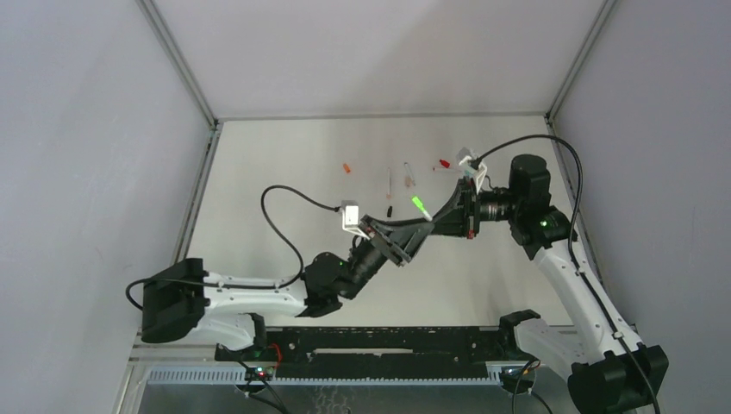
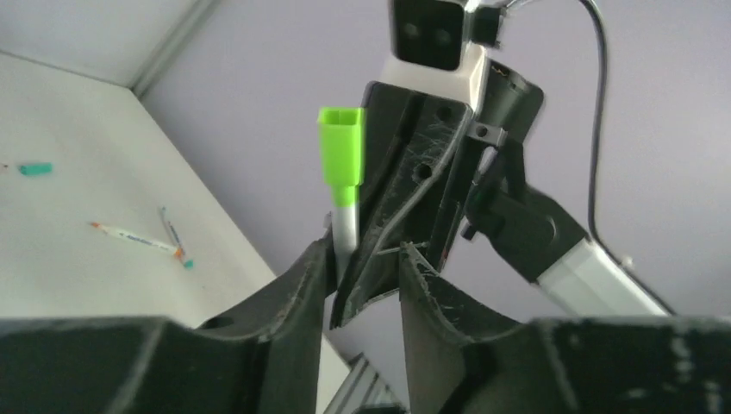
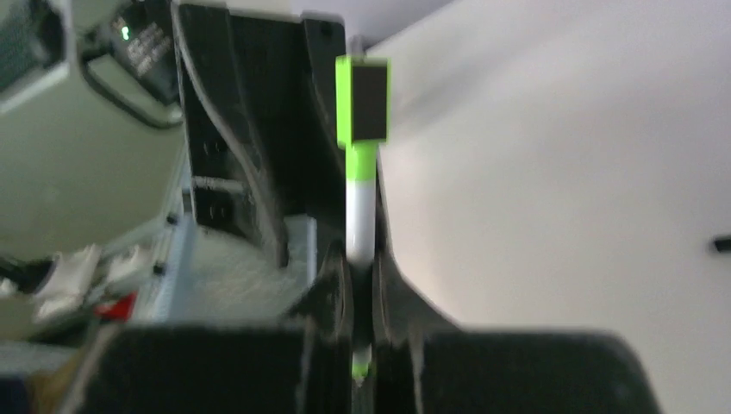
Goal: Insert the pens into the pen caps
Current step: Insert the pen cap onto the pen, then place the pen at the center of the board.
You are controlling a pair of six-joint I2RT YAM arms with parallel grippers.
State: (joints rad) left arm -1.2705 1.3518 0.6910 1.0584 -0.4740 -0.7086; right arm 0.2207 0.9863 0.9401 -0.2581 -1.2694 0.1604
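Grey walls are closing in a pale tabletop (image 1: 284, 172) on three sides, and above its middle the two arms are meeting tip to tip. Between them a green-capped white plastic marker pen (image 1: 420, 207) is hanging in the air, clear of the surface, its cap pointing toward 11 o'clock. The right end effector (image 3: 360, 269) is clenching the white barrel partway down. The left end effector (image 2: 366, 280) is sitting around the same spot with its jaws parted wider than the barrel, gripping nothing that I can make out.

I am judging the pen to be light, stiff and smooth, so its round barrel is likely to swivel in a two-finger pinch. Mid-barrel is looking like the steady hold, and the cap's squared faces are offering flat sides. Whether the cap is pressed fully home, I cannot tell.

Room is tight where the fingers are interleaving. A small black piece (image 1: 390, 210) is lying at 9 o'clock of the held pen. A thin pale pen (image 1: 389, 181) and a second thin pen (image 1: 409, 177) are lying toward 12, a small orange piece (image 1: 346, 168) toward 10 and a small red-ended piece (image 1: 444, 163) toward 1. Bare surface is opening toward 6 and 8 o'clock.
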